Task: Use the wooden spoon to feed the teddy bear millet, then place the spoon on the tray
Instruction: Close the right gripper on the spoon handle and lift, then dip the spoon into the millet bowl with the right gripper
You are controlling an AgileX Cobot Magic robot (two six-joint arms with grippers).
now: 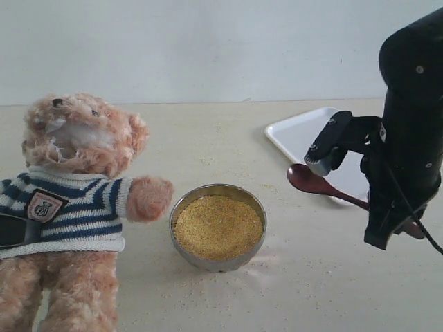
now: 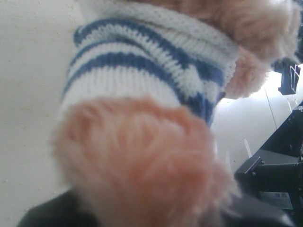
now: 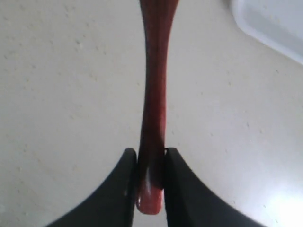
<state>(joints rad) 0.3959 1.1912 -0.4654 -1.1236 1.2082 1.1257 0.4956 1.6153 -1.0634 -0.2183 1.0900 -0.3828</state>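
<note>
**Position of parts.** The wooden spoon (image 1: 308, 181) sits right of centre in the exterior view. Its oval bowl lies between the steel bowl (image 1: 181, 207) and the white tray (image 1: 297, 135), which is in the upper right. The spoon bowl appears empty. The millet (image 1: 218, 227) fills the steel bowl at lower centre, and stray grains lie on the table (image 1: 311, 277) around it. The teddy bear (image 1: 76, 200) occupies the left of the frame, with one paw close to the bowl rim.

**Gripper state.** The right gripper (image 3: 151, 158) is closed narrowly on the spoon, pinching the slim handle close to its far end. The jaws of the left gripper are only partly visible because plush and striped sleeve fill the left wrist view. A dark part (image 1: 12, 232) lies across the sweater at the left edge of the exterior view. Its state cannot be told.

**Handling properties (assessment).**
- Spoon: light and stiff. The glossy finish is likely slippery. A pinch at the handle end leaves a long lever, so the spoon may pivot when loaded. A hold nearer mid-handle would be steadier.
- Millet: loose and fine. It spills at any tilt, so keep the spoon bowl level.
- Bear: soft and yielding. Light contact at the muzzle is enough.
- Tray: the rim is low, so lay the spoon flat inside it.
</note>
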